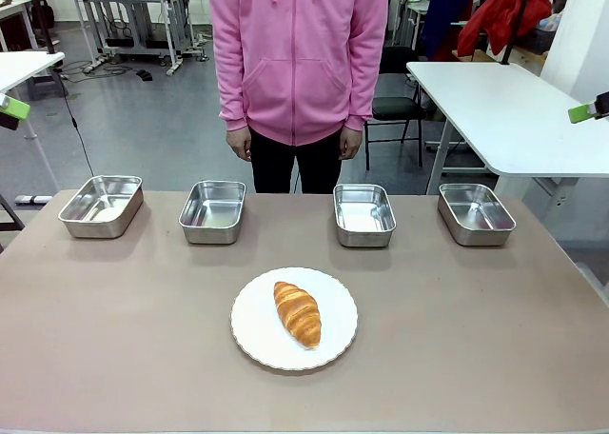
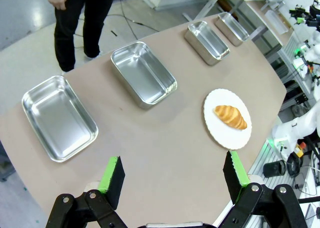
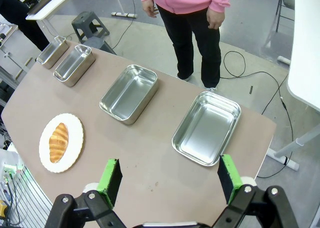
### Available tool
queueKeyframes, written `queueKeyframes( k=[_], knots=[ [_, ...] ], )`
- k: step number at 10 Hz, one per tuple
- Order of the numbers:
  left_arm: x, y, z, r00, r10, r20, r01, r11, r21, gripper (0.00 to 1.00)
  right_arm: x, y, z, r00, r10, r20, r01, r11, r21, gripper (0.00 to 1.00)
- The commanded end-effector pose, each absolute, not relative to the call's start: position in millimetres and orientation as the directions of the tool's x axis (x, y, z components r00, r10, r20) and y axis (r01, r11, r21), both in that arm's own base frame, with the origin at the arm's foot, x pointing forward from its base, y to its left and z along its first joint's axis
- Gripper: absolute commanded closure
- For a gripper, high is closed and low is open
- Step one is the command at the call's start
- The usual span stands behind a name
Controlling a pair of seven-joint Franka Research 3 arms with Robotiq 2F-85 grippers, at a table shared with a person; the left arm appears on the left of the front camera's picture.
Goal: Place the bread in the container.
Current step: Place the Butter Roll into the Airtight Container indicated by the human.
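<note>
Bread (image 1: 298, 313) on plate (image 1: 249, 337), bare table (image 1: 476, 344) around

I see a golden-brown croissant (image 1: 298, 313) with darker ridges on a white plate (image 1: 252, 325). The four trays (image 1: 213, 210) are shiny silver, the desk (image 1: 114, 339) dull brown and the person's hoodie (image 1: 300, 53) pink. The left gripper (image 2: 173, 162) and right gripper (image 3: 168, 164) are black with green pads.

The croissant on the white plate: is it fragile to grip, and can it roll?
The croissant has a ridged, flaky-looking crust, so it is probably light and crushes easily. Lying flat on the plate, tapered at both ends, it would likely slide, not roll.
</note>
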State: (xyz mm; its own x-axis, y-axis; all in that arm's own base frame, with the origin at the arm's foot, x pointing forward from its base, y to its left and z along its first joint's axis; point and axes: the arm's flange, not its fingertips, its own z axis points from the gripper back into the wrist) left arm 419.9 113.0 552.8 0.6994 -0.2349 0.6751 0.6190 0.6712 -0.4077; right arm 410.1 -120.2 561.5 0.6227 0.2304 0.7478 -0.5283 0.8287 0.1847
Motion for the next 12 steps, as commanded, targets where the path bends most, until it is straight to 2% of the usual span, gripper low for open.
queueKeyframes(
  k=[1,12],
  knots=[
    [418.3,114.0,553.6,0.695,-0.236,0.679,0.625,0.665,-0.408,0.0,410.5,-119.6,561.5,0.612,0.222,0.759,-0.535,0.823,0.19,0.0],
    [418.3,114.0,553.6,0.695,-0.236,0.679,0.625,0.665,-0.408,0.0,410.5,-119.6,561.5,0.612,0.222,0.759,-0.535,0.823,0.19,0.0]
  ],
)
